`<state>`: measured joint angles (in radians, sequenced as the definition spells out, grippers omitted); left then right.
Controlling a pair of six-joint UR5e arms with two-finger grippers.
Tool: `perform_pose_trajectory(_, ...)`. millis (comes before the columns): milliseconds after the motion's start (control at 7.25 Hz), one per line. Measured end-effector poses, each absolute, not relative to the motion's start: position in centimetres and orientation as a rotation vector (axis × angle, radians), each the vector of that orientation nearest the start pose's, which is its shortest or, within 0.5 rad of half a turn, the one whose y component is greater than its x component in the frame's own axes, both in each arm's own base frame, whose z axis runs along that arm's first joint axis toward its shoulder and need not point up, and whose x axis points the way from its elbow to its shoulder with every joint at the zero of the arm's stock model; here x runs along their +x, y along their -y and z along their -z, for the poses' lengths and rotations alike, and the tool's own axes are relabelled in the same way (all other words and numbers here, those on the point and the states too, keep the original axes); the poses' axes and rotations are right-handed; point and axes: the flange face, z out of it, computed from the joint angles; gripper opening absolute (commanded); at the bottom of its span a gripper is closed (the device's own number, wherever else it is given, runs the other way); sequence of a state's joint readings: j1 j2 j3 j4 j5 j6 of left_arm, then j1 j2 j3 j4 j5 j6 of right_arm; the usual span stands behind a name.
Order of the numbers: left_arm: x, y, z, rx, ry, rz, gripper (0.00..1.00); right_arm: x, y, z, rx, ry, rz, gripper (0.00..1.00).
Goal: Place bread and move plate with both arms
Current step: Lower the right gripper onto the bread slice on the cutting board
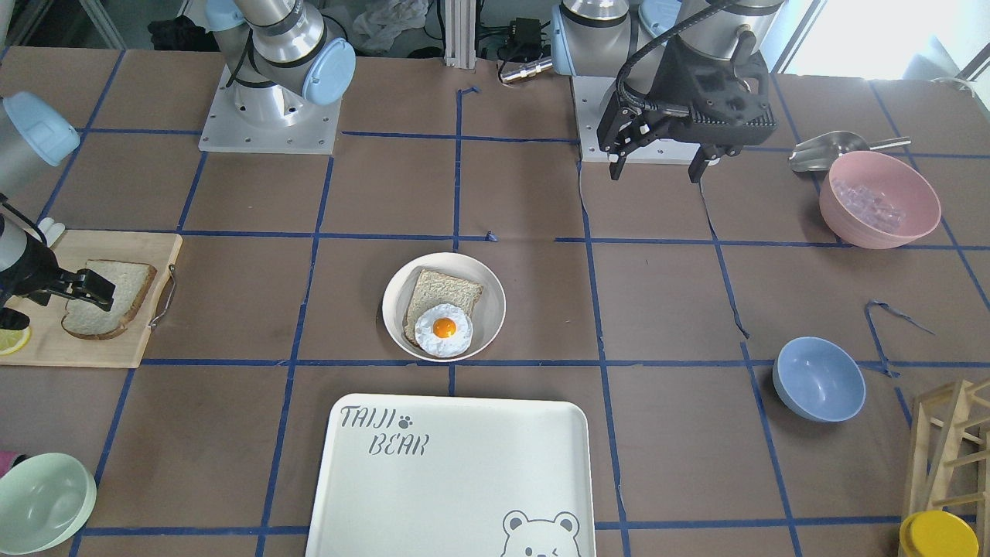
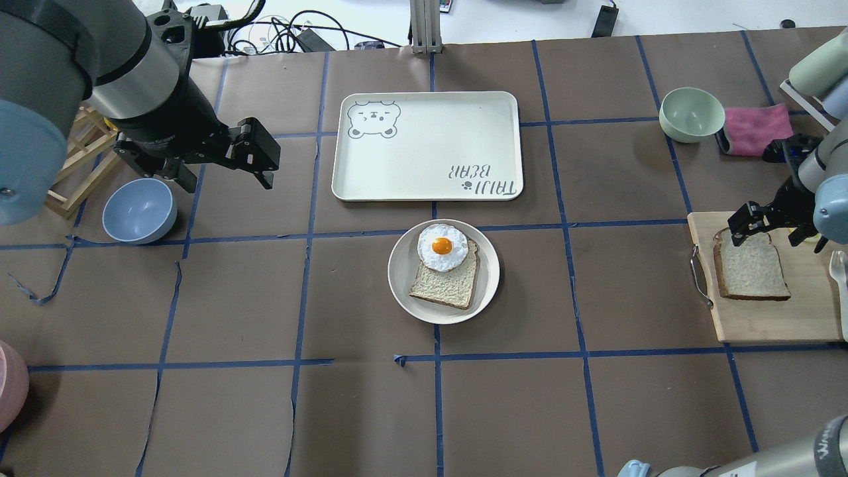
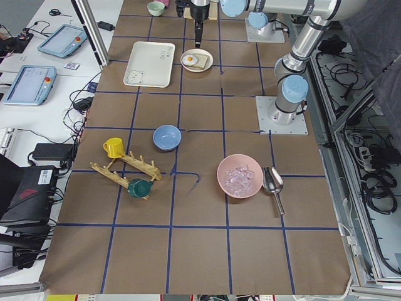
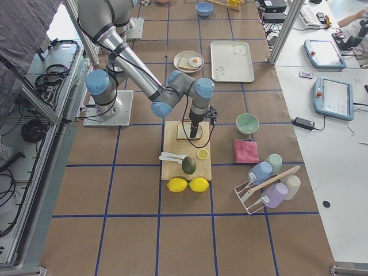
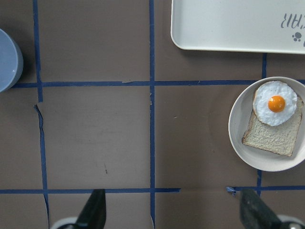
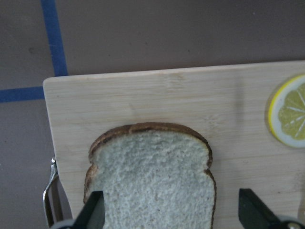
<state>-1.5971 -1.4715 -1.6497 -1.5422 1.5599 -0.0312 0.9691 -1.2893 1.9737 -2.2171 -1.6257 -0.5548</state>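
Note:
The bread [image 2: 752, 268] is a thick pale slice with a dark crust, lying flat on a wooden cutting board [image 2: 762, 318] at the table's right end. It also shows in the front view [image 1: 104, 298] and the right wrist view [image 6: 152, 176]. My right gripper [image 2: 775, 235] is open right over it, and its fingers [image 6: 95, 210] are still above the slice. The cream plate [image 2: 395, 271] sits mid-table holding a thinner tan slice and a fried egg. My left gripper [image 2: 228, 185] is open and empty, held high over the table left of the plate [image 5: 237, 124].
The white TAIJI BEAR tray [image 2: 427, 146] lies just beyond the plate. A blue bowl [image 2: 139, 211] sits below my left arm. A mint-green bowl [image 2: 692, 114] and a pink cloth [image 2: 755, 129] lie beyond the board. A lemon slice [image 6: 290, 114] lies on the board.

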Motion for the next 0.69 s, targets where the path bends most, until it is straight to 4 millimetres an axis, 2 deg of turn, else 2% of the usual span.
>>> perform_pose_trajectory(138,-14.7,45.1,-49.9,-0.007,-3.153,0.078,1.0,-20.3,49.5,-21.9,0.024,-3.11,-0.049,1.0)
perform_pose_trajectory(276,-14.7,45.1,-50.0,-0.008,-3.154,0.082,1.0,-21.5,49.0,-21.6,0.0,-3.067,-0.022,0.92)
perform_pose_trajectory(414,-14.7,45.2,-50.0,-0.008,-3.154,0.087,1.0,-22.3,48.6,-21.0,-0.012,-3.04,-0.023,0.91)
perform_pose_trajectory(552,-14.7,45.2,-50.1,-0.008,-3.154,0.094,1.0,-23.0,48.0,-20.2,0.0,-3.019,-0.035,0.78)
perform_pose_trajectory(690,-14.7,45.3,-50.2,-0.007,-3.154,0.099,1.0,-23.4,47.5,-19.6,0.012,-3.005,-0.049,0.72)
